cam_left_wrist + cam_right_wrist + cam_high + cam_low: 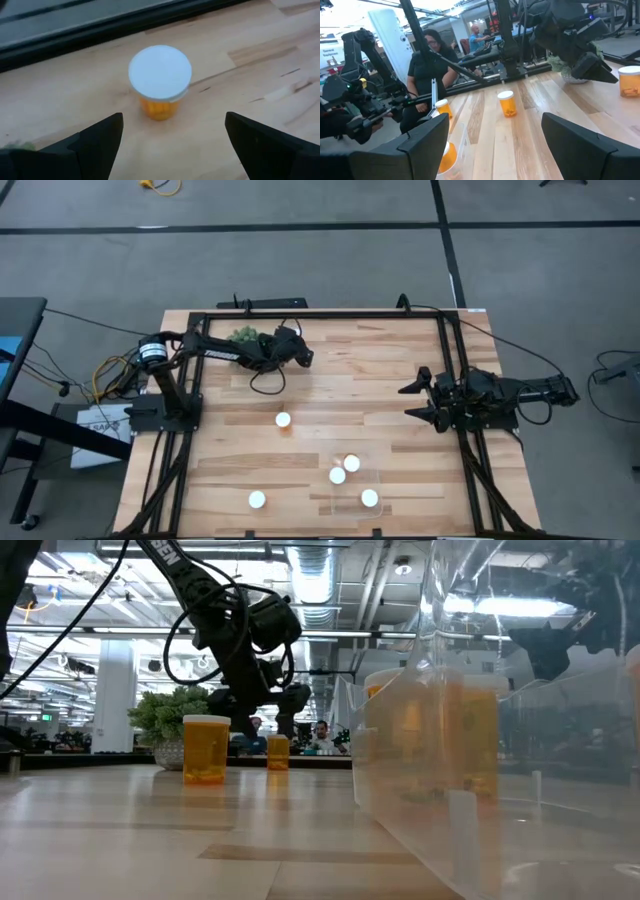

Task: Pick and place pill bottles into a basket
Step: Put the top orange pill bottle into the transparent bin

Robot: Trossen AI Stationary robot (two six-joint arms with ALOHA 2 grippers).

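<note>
Three small orange translucent pill bottles with round white caps (pixel 351 464) stand upright inside the clear, see-through plastic rectangular basket (pixel 378 480), which sits on the wooden counter (pixel 400 370) in the lower right of centre of the high view. In the low view the basket fills the right half of the frame, its orange contents showing through the wall.

Outside the basket, one capped bottle (pixel 283 420) stands alone near the middle of the counter, and another (pixel 257 500) stands near the lower edge, to the left of the basket. A further bottle (pixel 160 82) stands upright beside the black metal frame (pixel 330 314) at the upper left of the counter; in the left wrist view it lies centred ahead of the left gripper (pixel 172 140), whose jaws stand wide apart, not touching it. From above, that gripper partly hides this bottle.

A spiky green ball-shaped plant (pixel 243 337) sits just beside the left arm in the upper left of the counter.

The right gripper (pixel 412 401) waits at the right edge of the counter, well apart from the basket, its jaws apart and holding nothing. People (pixel 427 70) show in the room beyond in the right wrist view.
</note>
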